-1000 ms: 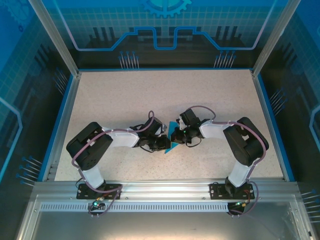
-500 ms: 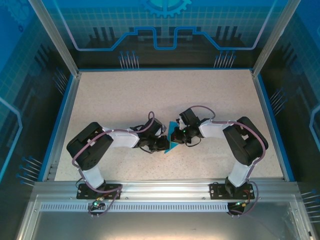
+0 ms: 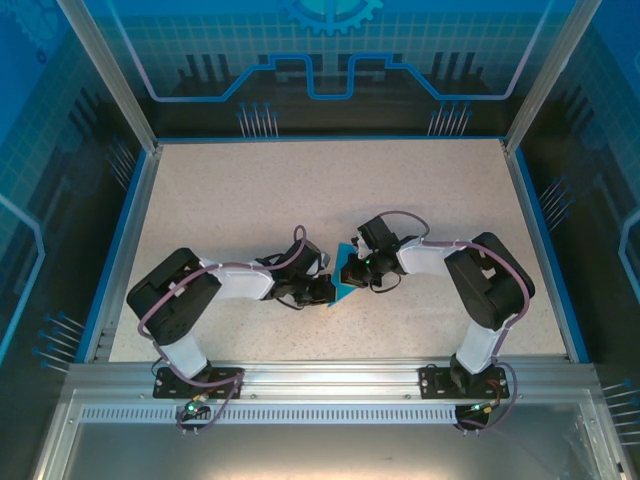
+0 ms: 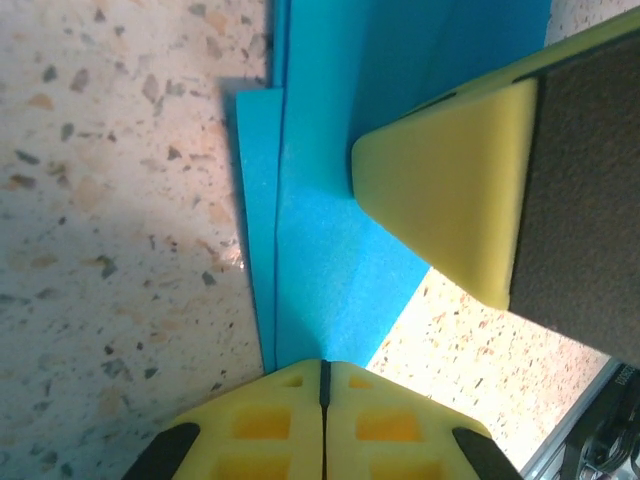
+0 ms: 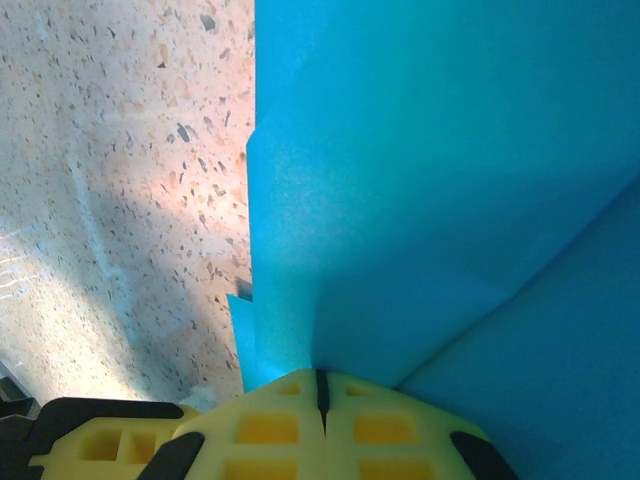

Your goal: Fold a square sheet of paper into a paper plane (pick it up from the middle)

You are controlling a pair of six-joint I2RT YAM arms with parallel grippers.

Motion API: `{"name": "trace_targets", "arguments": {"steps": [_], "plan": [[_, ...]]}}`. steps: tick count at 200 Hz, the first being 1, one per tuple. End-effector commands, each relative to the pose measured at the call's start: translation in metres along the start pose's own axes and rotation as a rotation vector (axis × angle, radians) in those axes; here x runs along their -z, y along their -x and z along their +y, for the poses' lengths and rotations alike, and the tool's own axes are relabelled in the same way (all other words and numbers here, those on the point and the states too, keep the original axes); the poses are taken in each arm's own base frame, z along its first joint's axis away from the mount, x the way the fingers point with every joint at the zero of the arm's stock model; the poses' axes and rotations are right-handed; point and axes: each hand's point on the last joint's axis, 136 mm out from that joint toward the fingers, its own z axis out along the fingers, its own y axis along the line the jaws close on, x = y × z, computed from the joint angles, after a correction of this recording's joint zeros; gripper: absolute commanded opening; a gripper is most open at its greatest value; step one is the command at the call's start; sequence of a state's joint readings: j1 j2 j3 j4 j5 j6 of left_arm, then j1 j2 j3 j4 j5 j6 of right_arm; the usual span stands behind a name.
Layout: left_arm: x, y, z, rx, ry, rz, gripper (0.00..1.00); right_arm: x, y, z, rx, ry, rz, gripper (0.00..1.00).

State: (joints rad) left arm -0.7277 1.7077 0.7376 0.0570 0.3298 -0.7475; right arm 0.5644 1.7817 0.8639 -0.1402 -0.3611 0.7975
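Folding looked partway done: the thin teal-blue sheet of paper (image 4: 320,260) showed stacked layers and straight creases, but no narrow dart shape could be made out, so I judged the wing folds were left to do. It sat between the two arms, near the middle of the speckled beige bench (image 3: 300,190), toward its near side. The left pincer (image 4: 322,380) had its yellow fingers clamped on one edge of the sheet, and the right pincer (image 5: 318,385) was pressing its closed fingertips down on top of the sheet. Nothing there served as a container; the sheet stayed low over the bare bench.
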Motion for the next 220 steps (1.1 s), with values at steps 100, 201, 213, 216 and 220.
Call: {"name": "trace_targets", "arguments": {"steps": [100,201,213,216,220], "plan": [[0.014,-0.078,0.049,0.009,0.185,0.256,0.04,-0.021,-0.033,-0.08,-0.104,-0.299,0.074,0.03],[0.046,-0.013,-0.02,-0.084,0.035,-0.026,0.06,-0.019,-0.028,-0.072,-0.1,-0.277,0.063,0.03],[0.051,0.0,-0.028,-0.077,0.003,-0.08,0.06,-0.019,-0.027,-0.071,-0.102,-0.274,0.063,0.02],[0.051,0.003,-0.03,-0.075,-0.003,-0.092,0.06,-0.019,-0.027,-0.071,-0.101,-0.272,0.062,0.03],[0.051,0.006,-0.031,-0.07,-0.007,-0.102,0.07,-0.019,-0.027,-0.07,-0.101,-0.27,0.061,0.03]]}}
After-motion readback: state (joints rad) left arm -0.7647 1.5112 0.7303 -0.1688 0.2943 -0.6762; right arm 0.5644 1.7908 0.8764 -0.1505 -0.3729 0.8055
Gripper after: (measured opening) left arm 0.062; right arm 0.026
